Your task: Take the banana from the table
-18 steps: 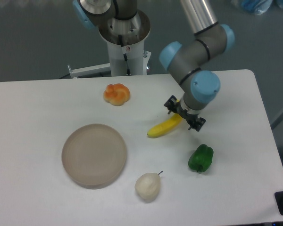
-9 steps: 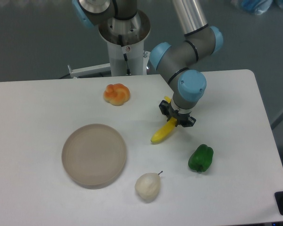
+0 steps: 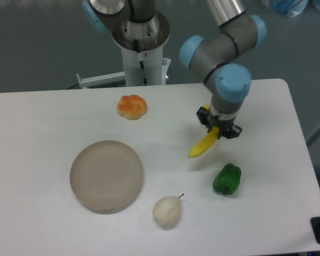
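The bright yellow banana hangs tilted from my gripper, its lower tip pointing down-left above the white table. The gripper is shut on the banana's middle, right of the table's middle. A soft shadow lies on the table under the banana, so it looks lifted off the surface. The banana's top end pokes out above the fingers.
A green pepper sits just below the gripper. A whitish pear lies near the front. A round beige plate is at the left. An orange pastry lies at the back, near the arm's base.
The gripper has closed on the banana's middle and barely moved. The banana now hangs tilted above the table, farther right than before.
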{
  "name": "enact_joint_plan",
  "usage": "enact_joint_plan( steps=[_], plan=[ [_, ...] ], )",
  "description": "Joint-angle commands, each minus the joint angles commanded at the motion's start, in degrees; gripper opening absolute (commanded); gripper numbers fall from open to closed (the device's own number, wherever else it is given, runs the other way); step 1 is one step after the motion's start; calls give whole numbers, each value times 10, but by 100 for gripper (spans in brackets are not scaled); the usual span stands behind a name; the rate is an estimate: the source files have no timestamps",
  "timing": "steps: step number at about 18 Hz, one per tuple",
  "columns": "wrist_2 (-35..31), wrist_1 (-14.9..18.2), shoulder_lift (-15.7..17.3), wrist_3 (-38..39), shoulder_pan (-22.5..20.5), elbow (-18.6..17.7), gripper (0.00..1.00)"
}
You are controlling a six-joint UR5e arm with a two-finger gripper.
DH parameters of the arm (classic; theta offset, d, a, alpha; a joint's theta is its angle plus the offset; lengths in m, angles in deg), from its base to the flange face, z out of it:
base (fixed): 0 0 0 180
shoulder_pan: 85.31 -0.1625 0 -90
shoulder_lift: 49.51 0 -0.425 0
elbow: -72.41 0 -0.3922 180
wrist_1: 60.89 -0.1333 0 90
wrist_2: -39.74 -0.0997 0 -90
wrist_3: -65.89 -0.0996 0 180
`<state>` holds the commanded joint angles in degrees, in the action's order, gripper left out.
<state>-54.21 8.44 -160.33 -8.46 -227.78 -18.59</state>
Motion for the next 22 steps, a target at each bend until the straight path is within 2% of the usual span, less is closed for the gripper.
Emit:
enact_joint_plan(
  steps=[3,7,9,11,12,15,22],
  plan=[
    [7,14,-25,-16,-8,55,0],
    [3,21,-111,-32,-21,157,0],
    [9,43,-130,-48,-33,192,0],
    [18,73,-154,-96,-36,232,0],
    [20,77,-162,-105,-36,245,0],
    [38,77,-167,-117,-36,258,0],
    [34,79,-165,-134,-33,257,0]
  ],
)
